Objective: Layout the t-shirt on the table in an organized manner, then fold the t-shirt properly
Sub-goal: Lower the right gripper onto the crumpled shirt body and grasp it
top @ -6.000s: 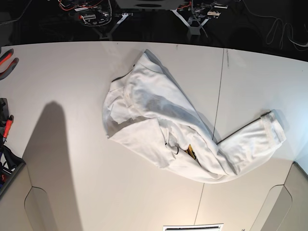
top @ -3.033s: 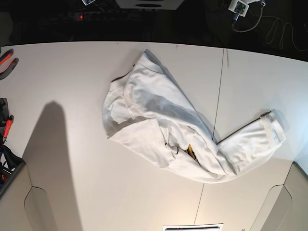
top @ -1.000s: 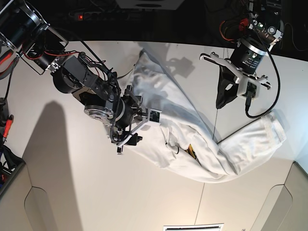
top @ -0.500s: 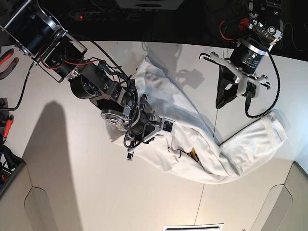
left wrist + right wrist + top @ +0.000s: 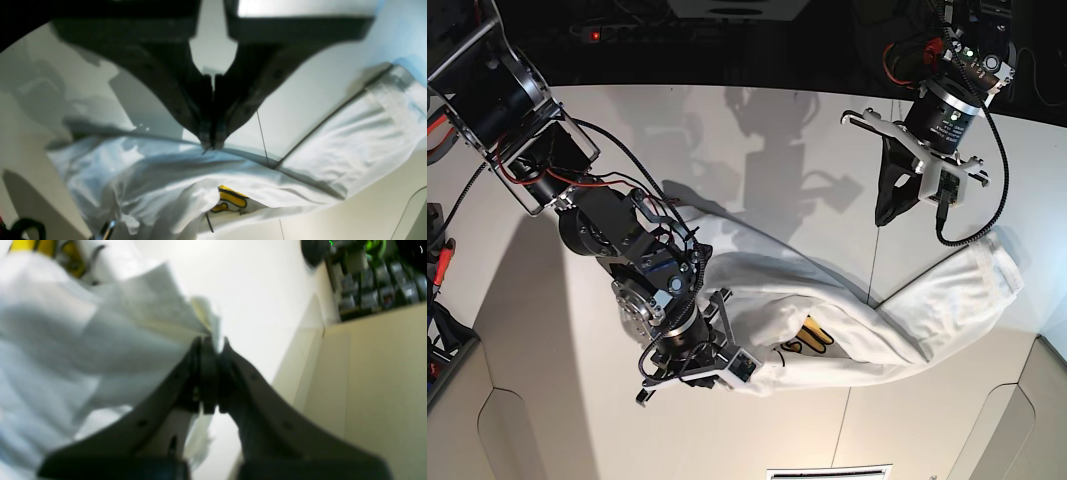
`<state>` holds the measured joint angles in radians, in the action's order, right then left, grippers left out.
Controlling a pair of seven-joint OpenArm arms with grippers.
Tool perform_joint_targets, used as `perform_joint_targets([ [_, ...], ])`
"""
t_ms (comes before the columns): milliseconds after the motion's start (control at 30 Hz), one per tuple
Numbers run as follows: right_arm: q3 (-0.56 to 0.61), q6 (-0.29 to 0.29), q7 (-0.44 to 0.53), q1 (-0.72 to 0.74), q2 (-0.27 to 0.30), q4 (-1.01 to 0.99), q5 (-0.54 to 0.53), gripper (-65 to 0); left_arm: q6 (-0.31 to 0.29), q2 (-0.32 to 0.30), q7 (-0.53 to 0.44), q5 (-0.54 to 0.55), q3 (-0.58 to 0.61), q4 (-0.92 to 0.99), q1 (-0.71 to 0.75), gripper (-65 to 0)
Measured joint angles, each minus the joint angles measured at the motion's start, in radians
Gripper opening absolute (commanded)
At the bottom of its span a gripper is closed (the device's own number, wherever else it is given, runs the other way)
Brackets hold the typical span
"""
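On the tabletop [image 5: 577, 400], your t-shirt [image 5: 907, 310] lies crumpled in a long band, white, with a scrap of yellow, black-outlined print showing but unreadable. Your right pincer [image 5: 213, 343] is clamped on a fold of its edge near the front. Your left pincer [image 5: 210, 145] hangs closed and empty above the dark seam [image 5: 882, 215].

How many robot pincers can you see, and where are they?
2. The right pincer is at the near edge of the crumpled white fabric t-shirt, shut on it. The left pincer hangs shut above the smooth white table farther back.
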<state>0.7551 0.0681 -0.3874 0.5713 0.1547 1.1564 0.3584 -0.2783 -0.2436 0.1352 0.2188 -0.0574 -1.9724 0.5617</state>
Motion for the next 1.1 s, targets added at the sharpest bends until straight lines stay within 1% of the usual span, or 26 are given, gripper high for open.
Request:
perform_joint_targets([
  [33,-0.009,-0.001,0.000,0.000,0.000,0.000,-0.005,-64.4,0.000,0.000,0.000,0.000,0.000,0.000,0.000,-65.0],
  [67,-0.011,-0.005,-0.001,-0.001,0.000,0.000,-0.013,-60.8,0.000,0.000,0.000,0.000,0.000,0.000,0.000,-65.0],
  [167,-0.011,-0.061,-0.003,-0.007,-0.002,0.000,-0.021,-45.9,0.000,0.000,0.000,0.000,0.000,0.000,0.000,-65.0],
  [200,-0.011,-0.077,-0.003,-0.009,-0.003,0.000,-0.020,-42.5,0.000,0.000,0.000,0.000,0.000,0.000,0.000,-65.0],
  [233,-0.011,-0.097,-0.001,-0.011,-0.003,0.000,-0.021,-40.9,0.000,0.000,0.000,0.000,0.000,0.000,0.000,-65.0],
  [267,-0.011,-0.106,0.000,-0.012,-0.003,0.000,-0.021,-41.0,0.000,0.000,0.000,0.000,0.000,0.000,0.000,-65.0],
  [500,-0.011,-0.106,0.001,-0.014,-0.002,0.000,-0.021,-40.8,0.000,0.000,0.000,0.000,0.000,0.000,0.000,-65.0],
  [533,-0.011,-0.107,0.001,-0.014,-0.003,0.000,-0.021,-38.7,0.000,0.000,0.000,0.000,0.000,0.000,0.000,-65.0],
  [600,-0.011,-0.110,0.001,-0.014,-0.003,0.000,-0.020,-31.4,0.000,0.000,0.000,0.000,0.000,0.000,0.000,-65.0],
  [633,-0.011,-0.119,0.000,-0.014,-0.003,0.000,-0.019,-28.9,0.000,0.000,0.000,0.000,0.000,0.000,0.000,-65.0],
  [667,-0.011,-0.129,-0.007,-0.013,-0.003,-0.003,-0.018,-28.5,0.000,0.000,0.000,0.000,0.000,0.000,0.000,-65.0],
  [733,-0.011,-0.129,-0.021,-0.014,-0.003,-0.018,-0.016,-28.5,0.000,0.000,0.000,0.000,0.000,0.000,0.000,-65.0],
  [933,-0.011,-0.128,-0.026,-0.012,-0.002,-0.121,0.000,-28.5,0.000,0.000,0.000,0.000,0.000,0.000,0.000,-65.0],
  [967,-0.011,-0.119,-0.025,-0.012,-0.002,-0.137,0.000,-28.5,0.000,0.000,0.000,0.000,0.000,0.000,0.000,-65.0],
  [1033,-0.011,-0.080,-0.021,-0.014,-0.002,-0.152,0.001,-28.5,0.000,0.000,0.000,0.000,0.000,0.000,0.000,-65.0],
  [1100,-0.011,-0.052,-0.020,-0.014,-0.003,-0.153,0.024,-28.6,0.000,0.000,0.000,0.000,0.000,0.000,0.000,-65.0],
])
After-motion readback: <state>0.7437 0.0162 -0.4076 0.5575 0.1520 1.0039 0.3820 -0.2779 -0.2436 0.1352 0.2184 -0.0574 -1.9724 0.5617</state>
